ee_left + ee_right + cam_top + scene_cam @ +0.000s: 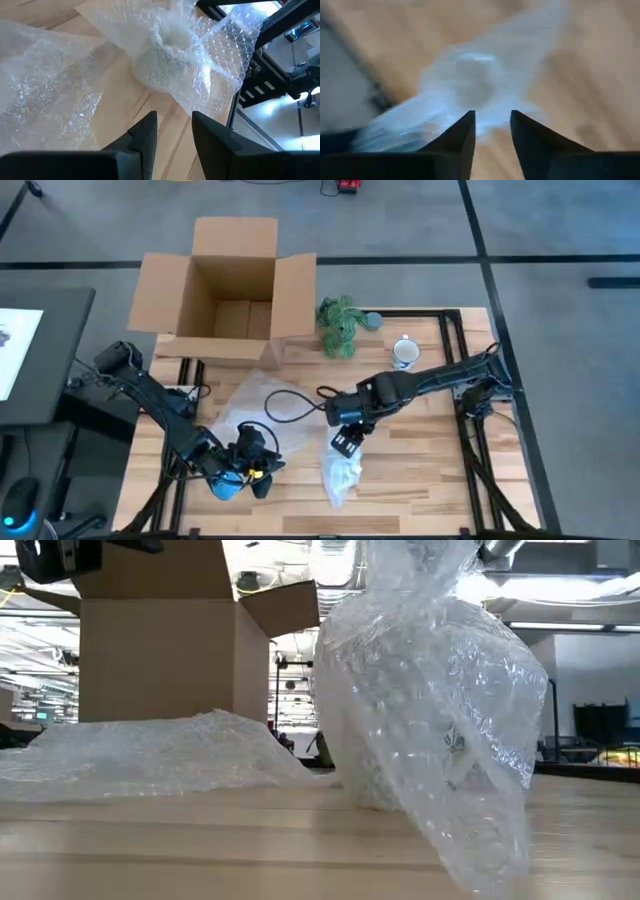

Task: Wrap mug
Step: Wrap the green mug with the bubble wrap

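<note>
Bubble wrap is bunching round the mug [342, 472] near the table's front edge, the right gripper [347, 442] reaching over it, fingers narrowly parted, gripping nothing. The left gripper [268, 472] is hovering well above the table off to the left, also slightly open.

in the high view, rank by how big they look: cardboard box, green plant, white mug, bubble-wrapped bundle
1. cardboard box, clearly largest
2. bubble-wrapped bundle and green plant look about alike, so no ranking between them
3. white mug, smallest
</note>
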`<state>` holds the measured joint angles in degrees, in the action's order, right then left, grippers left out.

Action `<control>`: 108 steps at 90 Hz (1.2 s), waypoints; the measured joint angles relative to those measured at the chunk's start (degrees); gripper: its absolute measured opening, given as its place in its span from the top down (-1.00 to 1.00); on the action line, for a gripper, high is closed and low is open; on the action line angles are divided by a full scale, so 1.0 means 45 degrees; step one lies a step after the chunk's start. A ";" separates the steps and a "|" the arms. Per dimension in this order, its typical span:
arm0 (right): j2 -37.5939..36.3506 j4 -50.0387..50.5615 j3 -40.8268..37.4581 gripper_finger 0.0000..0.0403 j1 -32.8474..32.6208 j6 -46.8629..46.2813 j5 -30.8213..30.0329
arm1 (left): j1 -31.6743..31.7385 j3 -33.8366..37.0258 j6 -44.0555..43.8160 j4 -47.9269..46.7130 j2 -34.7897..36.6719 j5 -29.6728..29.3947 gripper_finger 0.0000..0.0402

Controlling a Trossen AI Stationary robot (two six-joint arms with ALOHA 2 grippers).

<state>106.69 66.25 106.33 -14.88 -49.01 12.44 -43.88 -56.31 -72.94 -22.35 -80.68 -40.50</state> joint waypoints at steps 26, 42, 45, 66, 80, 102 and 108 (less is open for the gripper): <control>0.0738 -0.1079 0.0086 0.97 -0.0504 0.1744 0.1638 | 0.0005 0.0000 0.0015 -0.0014 0.0000 0.0220 0.48; 0.2198 -0.1095 0.0072 0.99 -0.0151 0.2181 0.0952 | 0.0005 0.0000 0.0018 -0.0034 0.0000 0.0220 0.48; 0.2493 -0.1092 0.0072 1.00 -0.0114 0.2257 0.0849 | 0.0005 0.0000 0.0014 -0.0042 0.0000 0.0220 0.48; 0.3881 -0.1046 0.0077 1.00 -0.0143 0.2280 -0.0192 | 0.0005 0.0000 0.0018 -0.0084 -0.0005 0.0222 0.48; 0.4235 -0.0962 0.0091 1.00 -0.0354 0.2623 -0.0715 | 0.0005 0.0000 0.0013 -0.0114 -0.0010 0.0225 0.48; 0.2899 -0.0644 0.0077 1.00 -0.0352 0.1926 -0.0483 | 0.0005 -0.0019 -0.0172 -0.0078 -0.0010 0.0237 0.48; 0.2261 -0.0542 0.0091 1.00 -0.0352 0.1858 -0.0406 | 0.0005 -0.0019 -0.0172 -0.0078 -0.0010 0.0268 0.48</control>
<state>116.87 63.81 106.74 -16.47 -40.65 10.61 -43.86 -56.40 -73.71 -22.70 -80.73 -39.29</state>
